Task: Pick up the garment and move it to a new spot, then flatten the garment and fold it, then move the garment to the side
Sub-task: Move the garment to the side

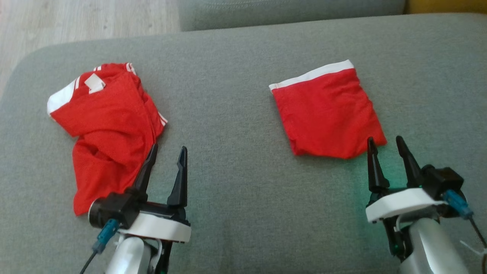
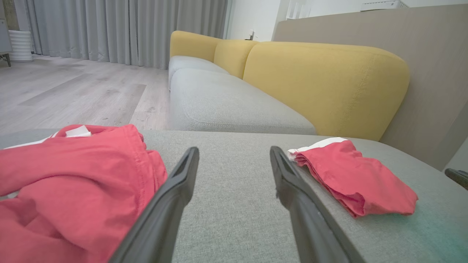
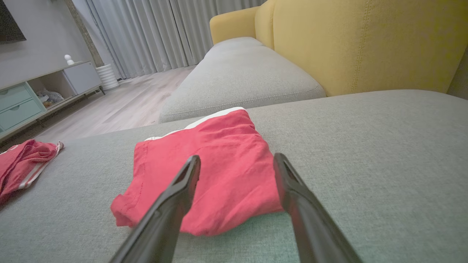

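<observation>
The grey sofa cushion (image 1: 243, 57) carries both items. The crumpled red garment (image 1: 110, 125) lies at its left, long axis running near to far. The folded red garment (image 1: 327, 114) lies at the right, nearly square, white waistband facing away from the robot. The left end effector (image 1: 169, 148) and right end effector (image 1: 384, 139) stand wide and empty.

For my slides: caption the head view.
Open left claw beside a crumpled red garment, open right claw at a folded red garment, on a grey sofa.
</observation>
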